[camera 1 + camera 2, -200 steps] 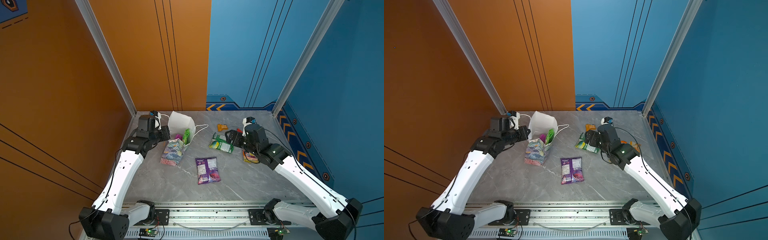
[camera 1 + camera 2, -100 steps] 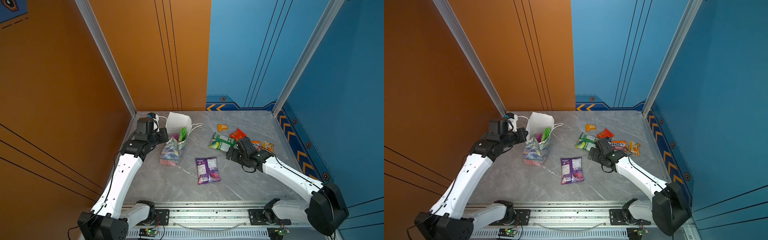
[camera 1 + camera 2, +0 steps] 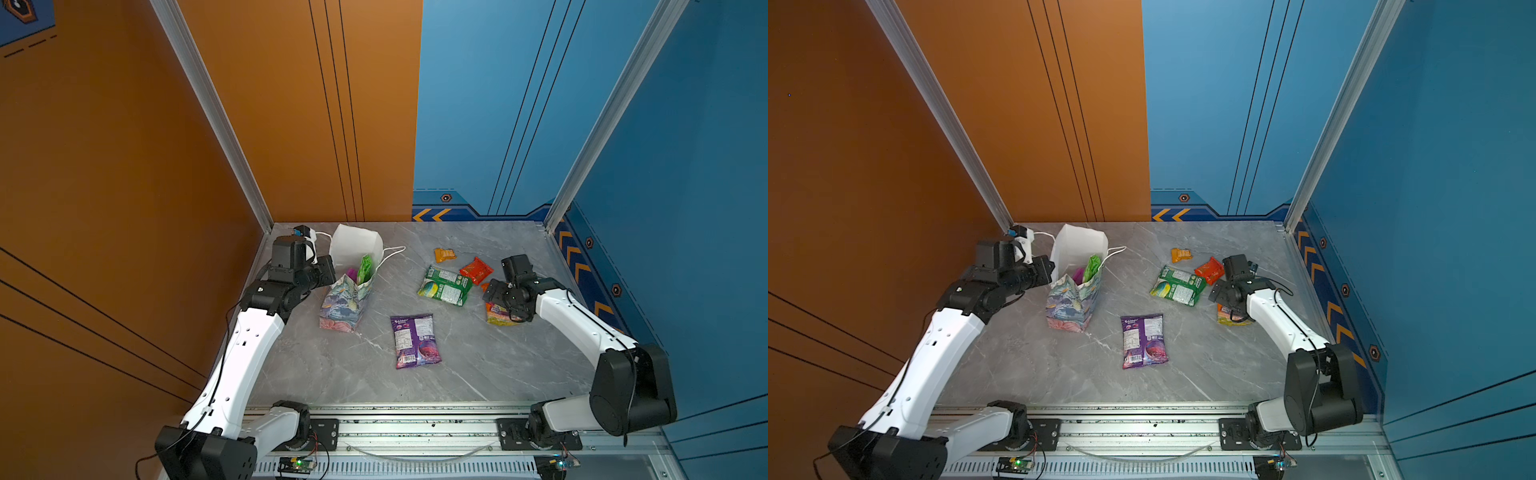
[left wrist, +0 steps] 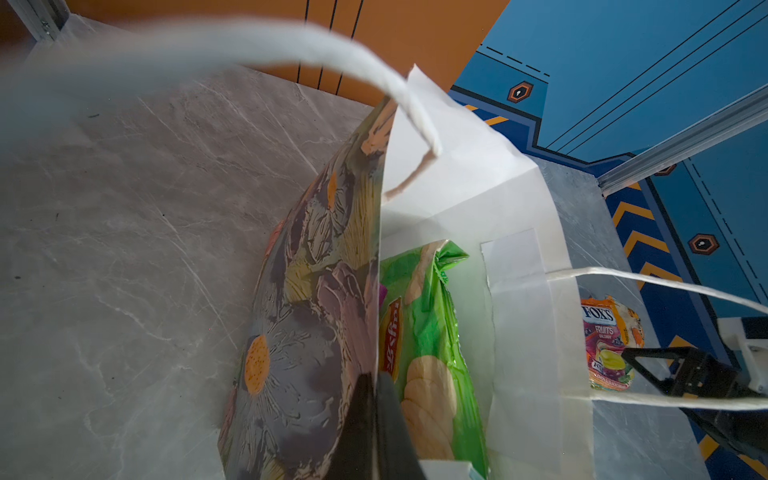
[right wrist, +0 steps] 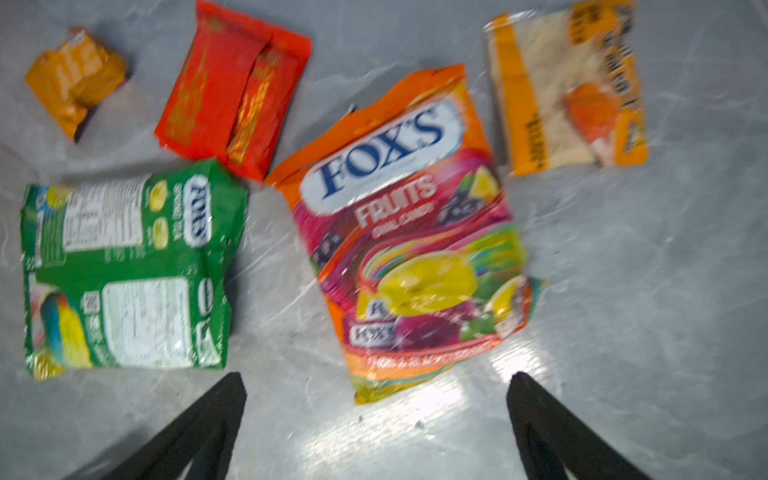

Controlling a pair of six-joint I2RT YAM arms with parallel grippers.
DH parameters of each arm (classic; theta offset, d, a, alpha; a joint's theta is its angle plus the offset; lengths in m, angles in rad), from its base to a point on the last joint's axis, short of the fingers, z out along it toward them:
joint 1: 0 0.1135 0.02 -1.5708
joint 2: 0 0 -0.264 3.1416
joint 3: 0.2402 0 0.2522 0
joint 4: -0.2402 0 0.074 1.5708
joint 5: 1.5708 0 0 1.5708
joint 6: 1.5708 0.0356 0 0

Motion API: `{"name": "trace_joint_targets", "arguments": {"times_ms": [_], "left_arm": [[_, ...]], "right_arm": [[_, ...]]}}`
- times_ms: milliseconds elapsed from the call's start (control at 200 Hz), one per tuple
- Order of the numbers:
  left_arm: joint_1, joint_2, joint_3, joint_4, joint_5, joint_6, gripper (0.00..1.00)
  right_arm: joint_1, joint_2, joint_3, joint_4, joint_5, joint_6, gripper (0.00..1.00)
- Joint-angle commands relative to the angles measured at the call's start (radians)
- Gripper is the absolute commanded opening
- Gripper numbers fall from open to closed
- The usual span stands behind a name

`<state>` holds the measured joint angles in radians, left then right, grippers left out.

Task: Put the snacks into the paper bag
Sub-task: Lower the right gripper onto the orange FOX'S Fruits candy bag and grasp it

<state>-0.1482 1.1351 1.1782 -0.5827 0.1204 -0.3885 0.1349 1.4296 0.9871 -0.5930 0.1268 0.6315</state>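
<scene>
Left gripper (image 3: 328, 274), in both top views, sits at the left rim of the bag (image 3: 345, 303); its state cannot be read from here. Bag stands upright at the rear left of the table (image 3: 332, 374): floral outside, white inside, mouth open, cord handles hanging loose. A lime pack (image 3: 365, 268) sticks up out of the mouth, with a magenta pack (image 3: 352, 274) beside it. Right gripper (image 3: 505, 303) is over the fruits pack (image 3: 500, 319) at the right. A green pack (image 3: 444, 286), a red pack (image 3: 476, 269) and a small orange pack (image 3: 444, 254) lie near it, further back. A purple pack (image 3: 415, 340) lies flat mid-table, apart from the rest

Left wrist view: jaws together, clamped on the bag's floral wall at the rim. Lime pack is inside, against that wall

Right wrist view, blurred: jaws wide apart, nothing held. Fruits pack, orange and magenta, lies flat on the table ahead of them, with a yellow pack (image 5: 569, 87) beside its far end
</scene>
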Motion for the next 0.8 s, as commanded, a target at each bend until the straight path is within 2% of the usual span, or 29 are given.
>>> {"name": "trace_joint_targets", "arguments": {"times_ms": [0, 185, 405, 601, 796], "left_arm": [[0.011, -0.01, -0.018, -0.009, -0.006, 0.011, 0.0], [0.018, -0.011, -0.02, -0.008, -0.001, 0.01, 0.0], [0.028, -0.003, -0.018, -0.008, 0.015, 0.004, 0.0], [0.041, 0.0, -0.017, -0.008, 0.024, -0.001, 0.0], [0.053, 0.003, -0.017, -0.004, 0.039, -0.006, 0.0]], "right_arm": [[-0.077, 0.05, 0.026, -0.011, -0.017, -0.065, 1.0], [-0.16, 0.159, 0.046, 0.016, -0.152, -0.093, 1.0], [-0.134, 0.203, 0.02, 0.063, -0.252, -0.069, 0.98], [-0.048, 0.191, -0.007, 0.062, -0.256, -0.026, 0.98], [0.115, 0.19, -0.002, 0.079, -0.247, 0.048, 0.98]]}}
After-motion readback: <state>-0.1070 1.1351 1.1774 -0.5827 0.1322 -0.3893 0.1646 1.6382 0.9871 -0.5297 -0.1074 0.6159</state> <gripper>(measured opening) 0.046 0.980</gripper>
